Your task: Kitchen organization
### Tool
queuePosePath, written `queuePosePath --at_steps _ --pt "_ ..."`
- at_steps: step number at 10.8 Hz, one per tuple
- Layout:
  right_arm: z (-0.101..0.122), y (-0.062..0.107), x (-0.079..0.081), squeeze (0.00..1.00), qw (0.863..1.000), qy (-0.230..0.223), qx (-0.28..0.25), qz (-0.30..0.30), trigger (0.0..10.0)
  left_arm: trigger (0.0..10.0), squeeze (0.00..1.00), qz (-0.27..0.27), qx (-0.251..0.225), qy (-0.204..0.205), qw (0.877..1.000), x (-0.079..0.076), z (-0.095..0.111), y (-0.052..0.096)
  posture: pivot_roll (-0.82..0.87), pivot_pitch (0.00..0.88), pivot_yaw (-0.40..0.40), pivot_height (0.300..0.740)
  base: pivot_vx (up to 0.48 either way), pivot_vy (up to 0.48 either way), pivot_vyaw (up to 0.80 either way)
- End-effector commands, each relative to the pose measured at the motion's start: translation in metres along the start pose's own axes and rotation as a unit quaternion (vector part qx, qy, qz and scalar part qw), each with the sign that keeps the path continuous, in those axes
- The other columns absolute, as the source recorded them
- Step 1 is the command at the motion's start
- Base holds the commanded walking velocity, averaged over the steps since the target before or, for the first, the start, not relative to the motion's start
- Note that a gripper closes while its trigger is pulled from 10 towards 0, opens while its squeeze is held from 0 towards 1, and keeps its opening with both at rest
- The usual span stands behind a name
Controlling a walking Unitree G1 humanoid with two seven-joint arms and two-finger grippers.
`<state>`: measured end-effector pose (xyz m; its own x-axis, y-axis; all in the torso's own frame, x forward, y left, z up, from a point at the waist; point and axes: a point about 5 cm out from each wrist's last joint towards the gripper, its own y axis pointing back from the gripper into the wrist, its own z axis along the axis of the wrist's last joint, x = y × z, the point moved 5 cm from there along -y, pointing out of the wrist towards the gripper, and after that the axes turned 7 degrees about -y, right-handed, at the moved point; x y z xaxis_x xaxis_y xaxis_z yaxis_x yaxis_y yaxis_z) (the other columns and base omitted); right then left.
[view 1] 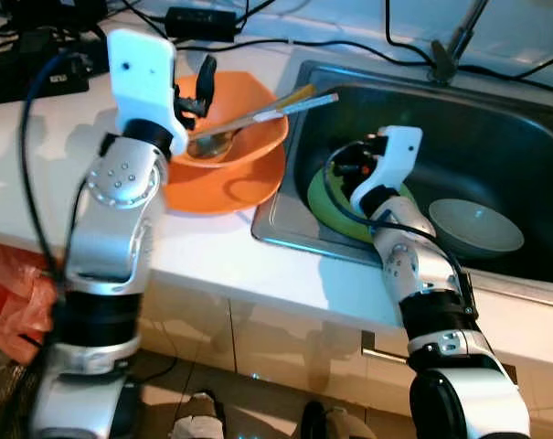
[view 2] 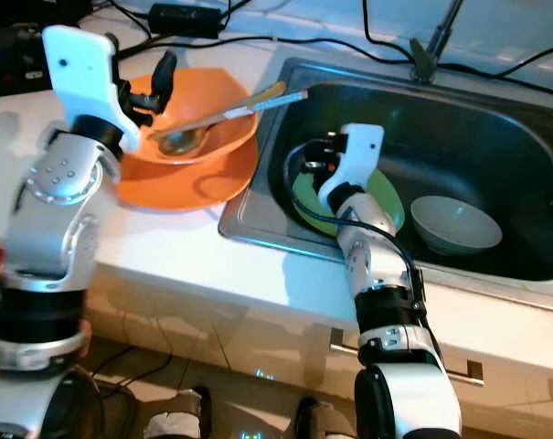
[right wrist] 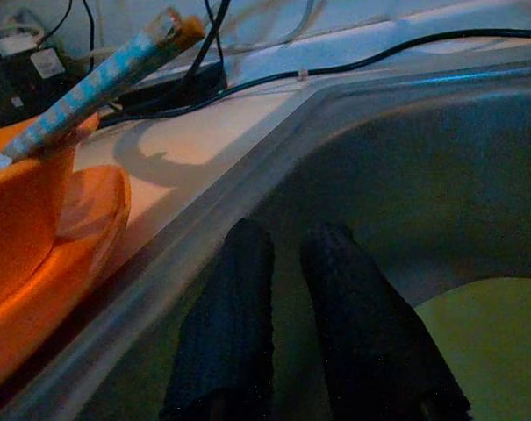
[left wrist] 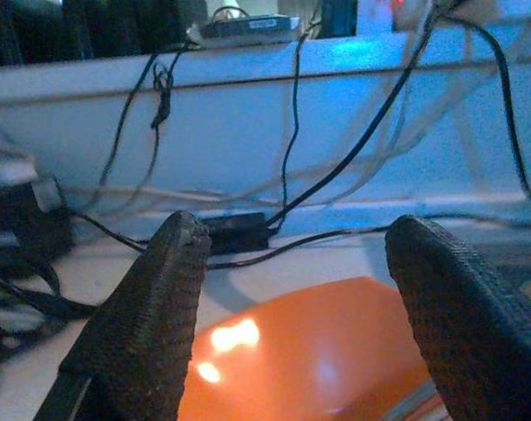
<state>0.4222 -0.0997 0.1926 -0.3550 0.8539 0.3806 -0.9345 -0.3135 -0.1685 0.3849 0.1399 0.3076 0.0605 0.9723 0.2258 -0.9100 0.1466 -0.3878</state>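
**Left spread over bowl, right nearly closed in sink**

Your left gripper (left wrist: 291, 307) stands wide apart above the glossy orange bowl (view 1: 249, 114). The right gripper (right wrist: 283, 324), textured fingers nearly together, holds nothing beside the green plate (right wrist: 493, 342). A pale bowl (view 1: 477, 224) sits at its 3 o'clock.

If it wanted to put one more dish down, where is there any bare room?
Free: the white counter in front of the orange bowl and orange plate, and the sink floor behind the pale bowl. Crowded: the sink's left end, where the right pincer hangs over the green plate, and the cable-strewn back of the counter. The open left pincer hovers over the orange bowl.
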Motion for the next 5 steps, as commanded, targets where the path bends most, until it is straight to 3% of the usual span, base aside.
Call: queuePosePath --at_steps 1,2,3,5 --pt "0.000 0.005 -0.008 0.00 1.000 -0.008 -0.008 -0.014 10.0 10.0 0.00 -0.005 -0.013 0.025 1.000 -0.003 0.003 -0.002 0.14 0.131 -0.037 0.740 0.000 0.000 0.00" --pt "0.008 0.007 -0.008 0.00 0.999 -0.015 -0.030 -0.014 10.0 10.0 0.00 -0.028 -0.020 0.050 0.998 -0.017 -0.004 -0.001 0.13 0.138 -0.036 0.740 0.000 0.000 0.00" --pt "0.016 0.010 -0.009 0.00 0.998 -0.020 -0.051 -0.016 10.0 10.0 0.00 -0.023 -0.014 0.081 0.996 -0.019 -0.013 0.002 0.12 0.143 -0.035 0.740 0.000 0.000 0.00" --pt "0.025 0.012 -0.009 0.00 0.997 -0.019 -0.071 -0.014 10.0 10.0 0.00 -0.025 -0.016 0.075 0.997 -0.027 -0.018 0.006 0.11 0.148 -0.040 0.740 0.000 0.000 0.00"
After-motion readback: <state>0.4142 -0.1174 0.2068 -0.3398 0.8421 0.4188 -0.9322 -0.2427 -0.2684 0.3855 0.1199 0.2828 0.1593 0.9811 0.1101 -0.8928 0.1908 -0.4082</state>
